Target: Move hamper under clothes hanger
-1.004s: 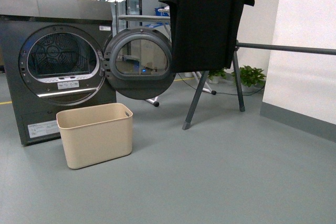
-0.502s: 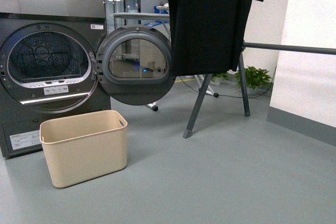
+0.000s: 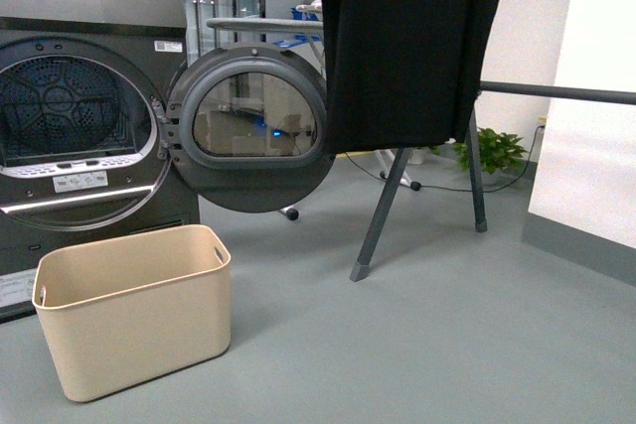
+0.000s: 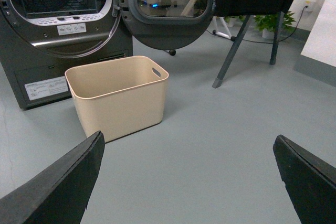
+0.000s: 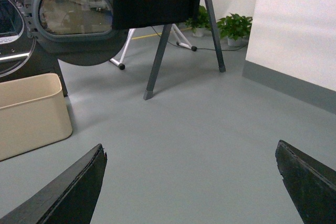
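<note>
The beige hamper (image 3: 134, 310) stands empty on the grey floor at the front left, in front of the washing machine. It also shows in the left wrist view (image 4: 119, 95) and the right wrist view (image 5: 31, 114). The clothes hanger (image 3: 556, 92) stands to the right, its A-shaped legs (image 3: 383, 211) behind and right of the hamper, with a black T-shirt (image 3: 407, 42) hanging on the bar. My left gripper (image 4: 189, 153) is open and empty, short of the hamper. My right gripper (image 5: 191, 163) is open and empty over bare floor.
A dark grey washing machine (image 3: 79, 126) stands at the left with its round door (image 3: 253, 126) swung open toward the rack. A white wall (image 3: 596, 96) runs along the right. A potted plant (image 3: 492, 151) and a cable lie behind the rack.
The view has moved straight forward: the hamper and washer have slid left and grown larger, and the rack legs are nearer.
</note>
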Action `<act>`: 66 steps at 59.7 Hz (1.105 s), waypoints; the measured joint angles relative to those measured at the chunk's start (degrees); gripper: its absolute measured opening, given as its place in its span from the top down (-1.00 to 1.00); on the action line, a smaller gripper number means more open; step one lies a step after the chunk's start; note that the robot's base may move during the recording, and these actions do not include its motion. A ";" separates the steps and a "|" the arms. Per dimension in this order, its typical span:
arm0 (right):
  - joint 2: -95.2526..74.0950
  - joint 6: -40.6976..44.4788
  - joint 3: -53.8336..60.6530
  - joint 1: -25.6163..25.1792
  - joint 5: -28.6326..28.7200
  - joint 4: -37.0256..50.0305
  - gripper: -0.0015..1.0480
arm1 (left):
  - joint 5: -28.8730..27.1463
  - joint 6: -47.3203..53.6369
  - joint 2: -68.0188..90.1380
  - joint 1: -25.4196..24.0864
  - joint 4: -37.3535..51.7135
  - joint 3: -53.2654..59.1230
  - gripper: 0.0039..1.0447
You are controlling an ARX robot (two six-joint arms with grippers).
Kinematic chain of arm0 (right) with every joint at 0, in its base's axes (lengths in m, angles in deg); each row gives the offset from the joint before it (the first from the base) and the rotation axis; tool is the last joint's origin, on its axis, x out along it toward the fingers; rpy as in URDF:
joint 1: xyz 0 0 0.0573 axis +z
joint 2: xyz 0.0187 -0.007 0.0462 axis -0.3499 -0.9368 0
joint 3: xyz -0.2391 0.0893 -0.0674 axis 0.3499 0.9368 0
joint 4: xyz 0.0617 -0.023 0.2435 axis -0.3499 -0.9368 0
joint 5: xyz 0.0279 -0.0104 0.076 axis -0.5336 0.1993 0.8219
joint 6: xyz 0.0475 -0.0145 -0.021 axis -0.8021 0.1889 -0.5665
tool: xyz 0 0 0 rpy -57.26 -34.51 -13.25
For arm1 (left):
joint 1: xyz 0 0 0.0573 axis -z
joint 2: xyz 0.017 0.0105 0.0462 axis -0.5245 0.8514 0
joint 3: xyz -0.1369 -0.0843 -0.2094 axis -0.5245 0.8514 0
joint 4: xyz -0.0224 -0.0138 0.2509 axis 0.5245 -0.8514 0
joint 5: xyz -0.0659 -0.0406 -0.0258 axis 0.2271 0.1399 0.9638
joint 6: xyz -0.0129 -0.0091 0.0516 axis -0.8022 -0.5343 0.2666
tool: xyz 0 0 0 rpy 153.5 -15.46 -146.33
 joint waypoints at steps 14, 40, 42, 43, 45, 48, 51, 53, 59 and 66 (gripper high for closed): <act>0.00 -0.02 0.02 0.04 0.02 0.00 -0.85 | 0.02 0.00 -0.02 0.00 0.00 0.00 -0.88; 0.00 -0.02 0.02 0.04 0.04 -0.04 -0.85 | 0.04 0.00 -0.02 0.00 -0.04 0.00 -0.88; 0.00 0.00 0.02 0.04 0.07 -0.07 -0.85 | 0.02 0.00 0.04 0.00 -0.04 0.00 -0.88; 0.00 -0.02 0.02 0.04 0.04 -0.04 -0.85 | 0.04 0.02 0.02 0.00 -0.04 0.00 -0.88; 0.00 0.00 0.02 0.04 0.04 -0.07 -0.85 | 0.04 0.00 0.02 0.00 -0.07 0.00 -0.88; 0.00 -0.02 0.02 0.04 0.04 -0.04 -0.85 | 0.11 0.00 0.00 0.00 -0.04 0.00 -0.88; 0.00 -0.02 0.02 0.04 0.04 -0.07 -0.85 | 0.02 0.00 0.02 0.00 -0.04 0.00 -0.88; -0.02 -0.02 0.02 0.04 0.02 -0.07 -0.85 | 0.17 0.02 0.07 0.00 -0.04 0.00 -0.88; 0.00 -0.02 0.02 0.04 0.07 -0.04 -0.85 | 0.02 0.00 -0.02 0.00 -0.02 0.00 -0.88; 0.00 0.00 0.02 0.04 0.07 -0.07 -0.85 | 0.04 0.00 0.00 0.00 -0.04 0.00 -0.88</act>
